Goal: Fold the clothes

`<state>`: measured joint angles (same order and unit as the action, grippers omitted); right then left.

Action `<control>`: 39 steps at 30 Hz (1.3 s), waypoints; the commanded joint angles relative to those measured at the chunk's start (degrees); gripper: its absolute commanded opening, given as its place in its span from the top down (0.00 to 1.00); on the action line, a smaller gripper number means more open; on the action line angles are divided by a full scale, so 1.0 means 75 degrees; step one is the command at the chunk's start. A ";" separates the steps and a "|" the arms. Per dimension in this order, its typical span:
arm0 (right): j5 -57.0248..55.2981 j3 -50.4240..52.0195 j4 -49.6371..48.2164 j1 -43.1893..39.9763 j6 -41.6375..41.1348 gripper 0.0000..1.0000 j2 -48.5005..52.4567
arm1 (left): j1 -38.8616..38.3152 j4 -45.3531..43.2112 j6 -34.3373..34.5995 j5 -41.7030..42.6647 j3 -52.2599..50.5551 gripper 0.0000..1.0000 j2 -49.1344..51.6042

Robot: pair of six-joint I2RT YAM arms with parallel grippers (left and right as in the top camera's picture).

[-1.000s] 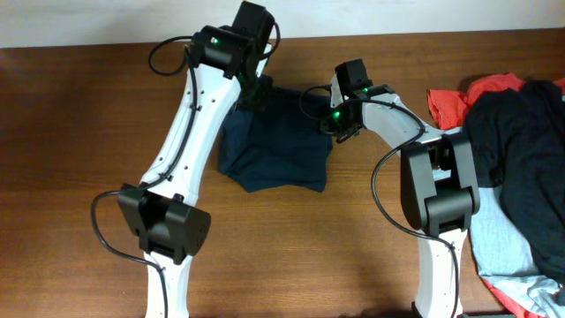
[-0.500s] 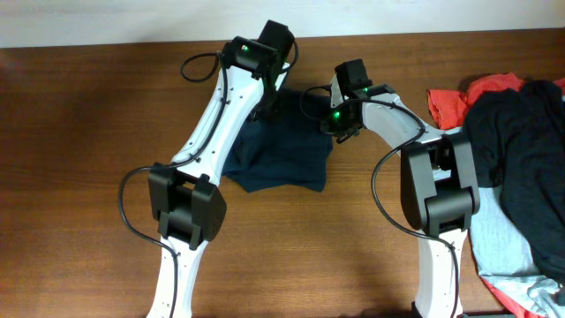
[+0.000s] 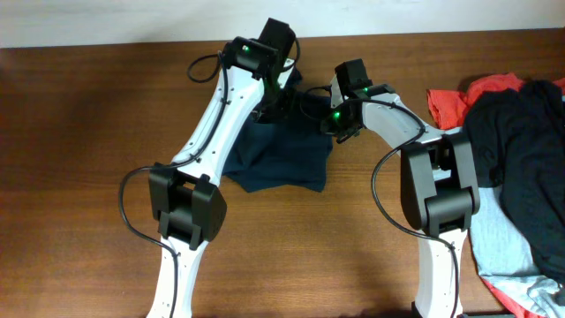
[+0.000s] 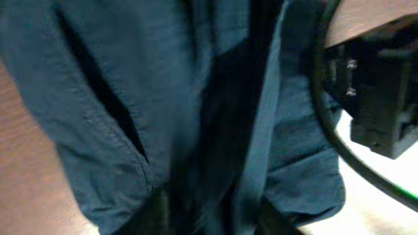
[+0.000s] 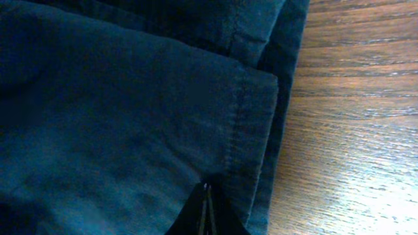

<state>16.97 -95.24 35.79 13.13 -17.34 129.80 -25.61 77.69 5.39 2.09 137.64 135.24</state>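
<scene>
Where the brown wooden worktop (image 3: 88,132) nears its far edge, the navy shorts (image 3: 281,159) lie in a folded, roughly square bundle between the two arms, close to the middle of the overhead view. The left hand (image 3: 281,95) hangs over the far edge of the shorts, and its arm crosses the cloth's left side. In the left wrist view the cloth fills the frame in blurred folds with a pocket slit showing. The fingers there are only dark smears at the bottom, so I cannot tell how wide that hand stands or whether it holds anything.

The right hand (image 3: 334,126) sits at the shorts' right edge, near the far corner. In its wrist view the fingertips are pressed together over the stitched hem, with bare wood just to the right. The cloth puckers into them, so they appear to pinch a bit of the shorts.

Well apart, at the right end of the worktop, a heap holds a red garment (image 3: 455,102), a dark garment (image 3: 521,132) and a pale T-shirt (image 3: 503,252).
</scene>
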 commanded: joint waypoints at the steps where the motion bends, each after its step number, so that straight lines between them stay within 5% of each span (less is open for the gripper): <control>1: -0.0300 0.0160 0.0204 0.0032 0.0079 0.96 0.0125 | -0.0038 -0.0085 0.0020 0.0682 0.0175 0.46 0.0009; 7: -0.0306 -0.0187 0.0321 -0.0198 0.0335 0.96 -0.0213 | 0.0038 -0.0099 -0.0009 0.0935 0.0621 0.33 0.0009; 14: -0.0326 -0.0586 0.0965 -0.0746 0.0609 0.96 -0.0953 | 0.0192 -0.0009 -0.0035 0.0822 0.2046 0.32 0.0009; 21: -0.0332 -0.0953 0.2107 -0.0801 0.2028 0.95 -0.1932 | 0.0723 0.0358 -0.0020 -0.0079 0.2235 0.32 0.0017; 25: -0.0131 -0.0970 0.2110 -0.0787 0.1492 0.76 -0.2168 | 0.1189 0.0510 0.0277 -0.0085 0.1999 0.32 0.0017; 30: 0.0705 -0.0953 0.2014 -0.0740 0.0953 0.71 -0.1883 | 0.1915 0.0962 0.0737 -0.0076 0.1979 0.31 0.0017; 32: 0.1105 -0.0953 0.1839 -0.0662 0.0935 0.71 -0.1719 | 0.2206 0.1148 0.0729 -0.0085 0.1979 0.13 0.0020; 36: 0.1172 -0.0927 0.1507 -0.0414 0.0641 0.71 -0.1338 | 0.2605 0.1512 0.0731 -0.0082 0.1979 0.13 0.0023; 39: 0.1204 -0.0927 0.1230 -0.0166 0.0638 0.69 -0.0985 | 0.2774 0.1763 0.0731 -0.0079 0.1979 0.01 0.0023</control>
<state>23.94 -102.15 45.89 9.76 -11.42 119.77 -5.21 90.11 10.24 1.67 152.79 135.35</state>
